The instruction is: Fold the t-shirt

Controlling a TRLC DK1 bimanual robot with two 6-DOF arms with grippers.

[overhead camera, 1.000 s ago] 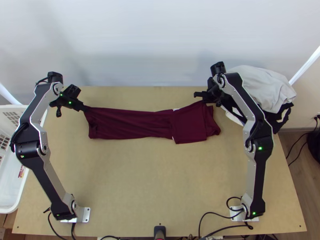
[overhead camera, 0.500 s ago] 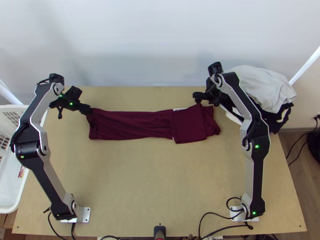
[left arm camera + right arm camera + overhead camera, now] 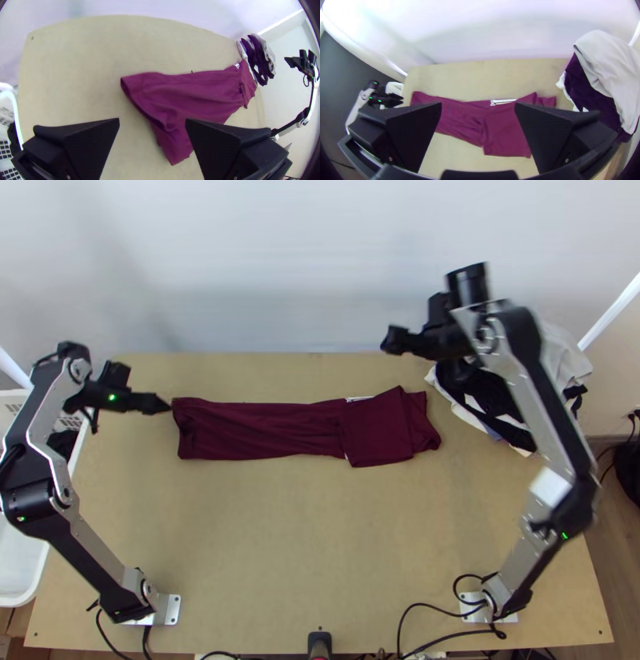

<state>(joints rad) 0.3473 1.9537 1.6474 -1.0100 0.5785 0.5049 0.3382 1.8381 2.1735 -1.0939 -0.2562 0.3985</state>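
I see the dark red t-shirt [image 3: 264,432] on the table [image 3: 304,540] in a long strip, with its right part folded over. My left gripper [image 3: 163,406] is wide, near the strip's left end. My right gripper [image 3: 390,339] is wide too, up high. Clothes [image 3: 478,396] sit in a heap on the right; a white basket [image 3: 40,570] is on the left.

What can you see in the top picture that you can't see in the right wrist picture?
Top view: the silvery base plates of the left arm and the right arm, by the near edge of the table.

Right wrist view: the wide gap between the right tool's two black fingers, seen straight on.

Both: the table, the dark red shirt with one end folded over, the left tool and the pile of clothes.
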